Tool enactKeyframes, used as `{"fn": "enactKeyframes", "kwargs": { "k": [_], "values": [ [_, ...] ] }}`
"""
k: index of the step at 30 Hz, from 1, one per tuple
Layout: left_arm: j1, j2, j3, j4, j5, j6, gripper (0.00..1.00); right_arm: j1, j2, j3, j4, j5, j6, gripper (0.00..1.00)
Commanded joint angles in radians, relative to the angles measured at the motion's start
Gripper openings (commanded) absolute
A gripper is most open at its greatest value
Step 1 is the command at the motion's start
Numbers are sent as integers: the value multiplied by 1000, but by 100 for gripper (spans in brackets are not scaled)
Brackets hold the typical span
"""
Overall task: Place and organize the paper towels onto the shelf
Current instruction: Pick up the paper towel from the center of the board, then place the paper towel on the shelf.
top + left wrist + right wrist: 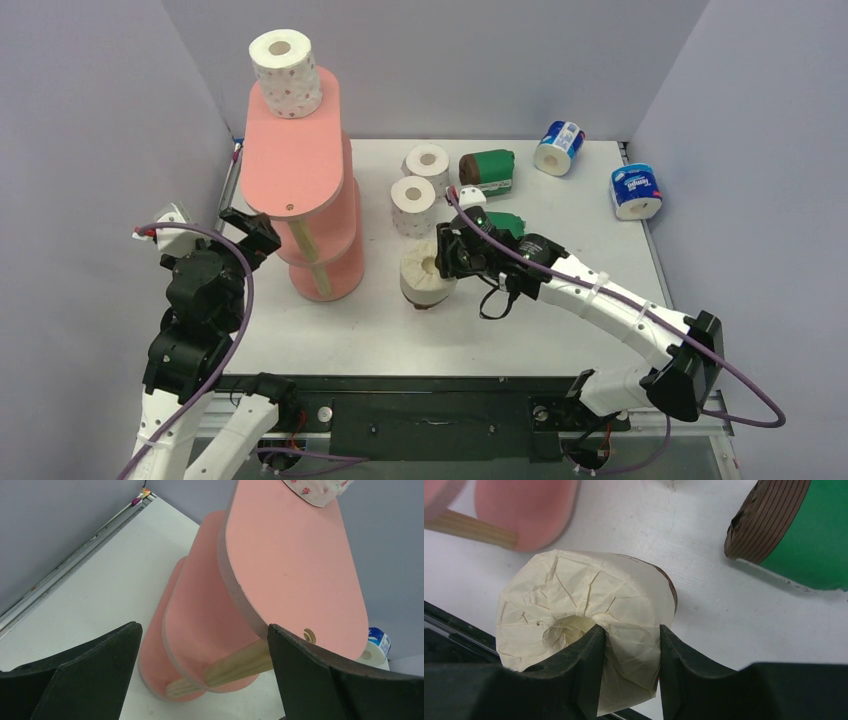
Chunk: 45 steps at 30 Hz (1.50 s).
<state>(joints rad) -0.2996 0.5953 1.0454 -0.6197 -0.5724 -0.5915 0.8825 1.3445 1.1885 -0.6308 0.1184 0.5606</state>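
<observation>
The salmon-pink shelf [300, 160] stands at the table's left, with one red-dotted paper towel roll [285, 72] upright on its top board. A cream roll [425, 275] is held up over the table just right of the shelf's foot. My right gripper [631, 630] is shut on the cream roll's wall [634, 640], one finger in the core and one outside. Behind it stand two white rolls [428, 162] [412, 205]. A green-wrapped roll [487, 170] lies nearby, and another [508, 222] is partly hidden by the arm. My left gripper [204, 630] hangs open beside the shelf [290, 565], holding nothing.
Two blue-white wrapped rolls [559, 147] [636, 190] lie at the back right, near the grey side wall [740, 150]. The left wall [90, 150] runs close behind the shelf. A black rail [430, 410] lines the table's near edge.
</observation>
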Motion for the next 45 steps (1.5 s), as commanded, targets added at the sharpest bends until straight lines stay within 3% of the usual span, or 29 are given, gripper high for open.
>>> {"fn": "enactKeyframes", "kwargs": {
  "k": [1, 20, 45],
  "values": [
    [-3, -19, -21, 63, -27, -17, 96, -20, -25, 164, -10, 70, -17, 29],
    [-3, -23, -9, 77, -17, -73, 96, -44, 337, 749, -84, 4, -1, 30],
    [-3, -48, -46, 82, -6, -108, 96, 13, 542, 982, -90, -77, 55, 30]
  ]
}}
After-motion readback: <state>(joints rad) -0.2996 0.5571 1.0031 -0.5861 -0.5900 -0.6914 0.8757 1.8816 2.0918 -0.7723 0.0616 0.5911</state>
